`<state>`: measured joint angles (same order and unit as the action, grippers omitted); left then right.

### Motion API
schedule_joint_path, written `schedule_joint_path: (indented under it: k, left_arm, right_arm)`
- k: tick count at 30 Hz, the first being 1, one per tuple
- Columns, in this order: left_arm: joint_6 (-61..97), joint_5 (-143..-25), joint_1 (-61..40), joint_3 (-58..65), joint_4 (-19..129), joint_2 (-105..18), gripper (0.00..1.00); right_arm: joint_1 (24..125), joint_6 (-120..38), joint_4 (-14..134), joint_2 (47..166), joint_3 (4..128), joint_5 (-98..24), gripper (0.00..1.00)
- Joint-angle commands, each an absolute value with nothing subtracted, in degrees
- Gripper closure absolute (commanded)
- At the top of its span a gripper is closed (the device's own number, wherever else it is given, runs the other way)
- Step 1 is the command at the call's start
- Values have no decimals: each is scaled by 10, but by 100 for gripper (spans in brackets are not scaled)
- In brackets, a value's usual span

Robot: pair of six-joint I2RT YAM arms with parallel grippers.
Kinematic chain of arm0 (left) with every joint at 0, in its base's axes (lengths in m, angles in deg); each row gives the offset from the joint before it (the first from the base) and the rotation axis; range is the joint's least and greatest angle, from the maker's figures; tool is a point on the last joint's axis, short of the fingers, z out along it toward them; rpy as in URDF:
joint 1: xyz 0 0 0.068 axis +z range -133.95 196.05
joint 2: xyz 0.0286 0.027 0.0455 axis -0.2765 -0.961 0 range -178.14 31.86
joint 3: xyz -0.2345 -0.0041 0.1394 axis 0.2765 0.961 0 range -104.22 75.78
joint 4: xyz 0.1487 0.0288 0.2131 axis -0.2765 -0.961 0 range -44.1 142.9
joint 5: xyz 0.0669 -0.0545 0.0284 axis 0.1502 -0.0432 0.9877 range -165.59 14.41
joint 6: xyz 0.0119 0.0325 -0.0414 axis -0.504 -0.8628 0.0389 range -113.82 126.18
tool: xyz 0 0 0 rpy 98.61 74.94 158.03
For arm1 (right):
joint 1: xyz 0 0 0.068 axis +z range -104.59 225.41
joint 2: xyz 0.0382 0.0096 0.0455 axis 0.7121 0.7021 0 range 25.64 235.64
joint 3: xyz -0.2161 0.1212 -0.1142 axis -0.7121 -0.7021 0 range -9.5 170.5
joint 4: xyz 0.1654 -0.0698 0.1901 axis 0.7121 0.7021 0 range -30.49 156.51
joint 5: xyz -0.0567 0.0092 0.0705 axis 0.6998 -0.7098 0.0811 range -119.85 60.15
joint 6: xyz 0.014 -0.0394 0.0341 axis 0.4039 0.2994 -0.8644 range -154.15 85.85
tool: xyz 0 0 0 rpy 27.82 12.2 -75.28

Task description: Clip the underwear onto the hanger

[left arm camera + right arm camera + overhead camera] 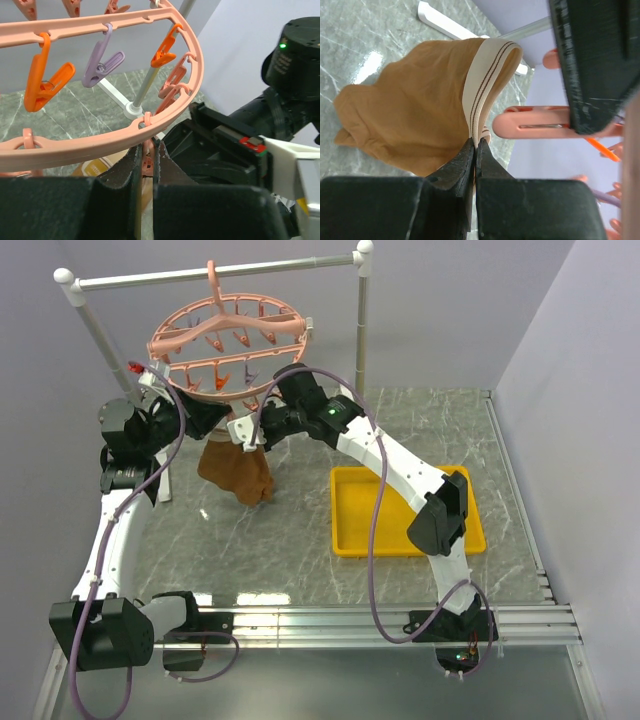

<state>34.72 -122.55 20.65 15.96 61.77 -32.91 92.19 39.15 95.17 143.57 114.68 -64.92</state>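
The salmon-pink round hanger point(230, 345) hangs by its hook from the rail. In the left wrist view its ring point(100, 140) carries orange point(47, 82) and purple point(102, 62) clips. My left gripper point(146, 159) is shut on a pink clip point(147, 165) just under the ring; it also shows in the top view point(222, 420). My right gripper point(476, 144) is shut on the cream waistband point(487, 75) of the brown underwear point(410, 110), which hangs below it point(237, 472). The waistband is close beside the pink clip point(535, 123), not in it.
A yellow tray point(400, 510) lies on the marble table at the right. The white and grey rail point(215, 273) stands at the back on two posts point(362, 320). Walls close in the back and right. Both arms meet under the hanger's front rim.
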Motion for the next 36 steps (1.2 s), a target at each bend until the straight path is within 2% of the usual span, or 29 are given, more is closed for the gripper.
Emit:
schedule_joint_path:
  k: [1, 36]
  left_arm:
    - [333, -1269, 205, 138, 614, -330, 100]
    - [188, -1329, 206, 146, 581, -324, 100]
  right_arm:
    - [930, 388, 926, 1443, 1172, -656, 100]
    - [930, 336, 908, 1447, 1200, -667, 100]
